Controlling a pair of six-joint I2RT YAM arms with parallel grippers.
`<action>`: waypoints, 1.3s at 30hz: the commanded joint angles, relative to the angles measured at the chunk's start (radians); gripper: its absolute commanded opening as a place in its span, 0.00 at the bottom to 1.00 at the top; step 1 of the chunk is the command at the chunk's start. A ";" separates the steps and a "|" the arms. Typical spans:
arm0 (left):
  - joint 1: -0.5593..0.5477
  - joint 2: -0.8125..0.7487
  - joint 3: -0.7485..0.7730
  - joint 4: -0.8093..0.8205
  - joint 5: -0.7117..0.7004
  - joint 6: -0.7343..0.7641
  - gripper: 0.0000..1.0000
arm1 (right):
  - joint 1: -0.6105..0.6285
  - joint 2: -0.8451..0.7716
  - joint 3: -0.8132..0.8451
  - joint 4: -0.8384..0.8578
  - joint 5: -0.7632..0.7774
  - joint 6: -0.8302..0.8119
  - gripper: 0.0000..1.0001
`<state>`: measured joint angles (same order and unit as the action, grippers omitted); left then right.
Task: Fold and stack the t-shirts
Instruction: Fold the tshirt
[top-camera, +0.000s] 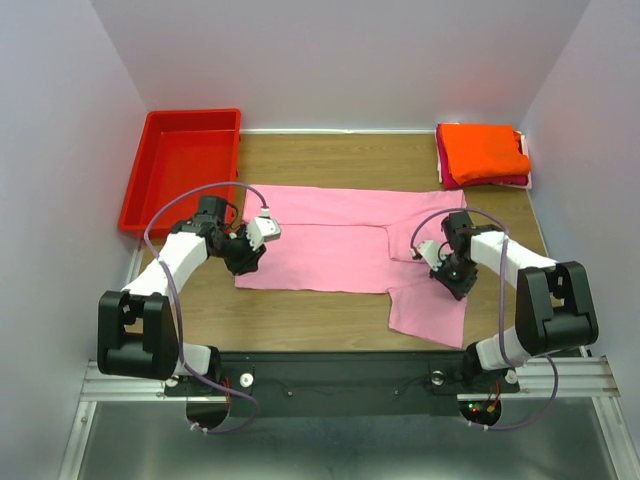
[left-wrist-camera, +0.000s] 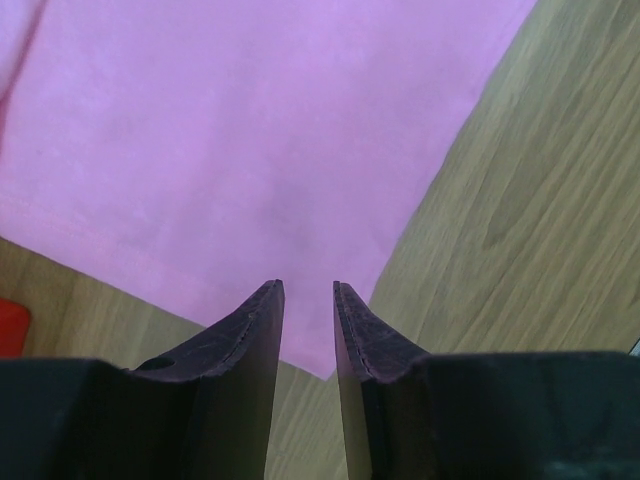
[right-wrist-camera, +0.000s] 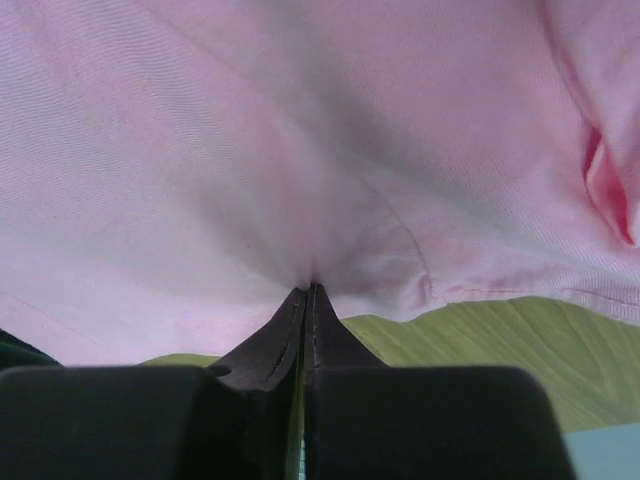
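Right gripper is pinching the light pink t-shirt, left gripper narrowly open; folded orange t-shirt is waiting upper right, pink one partly folded

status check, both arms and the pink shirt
Left end effector open at pink shirt corner. Right end effector shut on pink shirt. Nothing blocking.

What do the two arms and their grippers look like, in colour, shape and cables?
Both arms have bulky black joint housings and white link covers. A thin purple-grey cable loops along each. The left gripper has two dark, tapering fingers with a rough inner surface. The right gripper has the same dark, wedge-shaped fingers.
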<state>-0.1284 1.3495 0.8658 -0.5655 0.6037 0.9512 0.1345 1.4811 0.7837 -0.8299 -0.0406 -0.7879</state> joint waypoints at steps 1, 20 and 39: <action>0.006 -0.050 -0.059 -0.011 -0.082 0.150 0.37 | 0.008 0.016 -0.044 0.063 -0.013 0.018 0.00; 0.006 -0.070 -0.169 -0.077 -0.162 0.432 0.35 | 0.008 -0.042 0.040 -0.083 0.028 0.001 0.01; 0.006 -0.059 -0.206 -0.033 -0.179 0.437 0.00 | 0.008 -0.134 0.020 -0.117 0.061 0.006 0.01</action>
<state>-0.1280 1.3209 0.6636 -0.5625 0.4084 1.3693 0.1390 1.3914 0.7940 -0.9173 -0.0059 -0.7815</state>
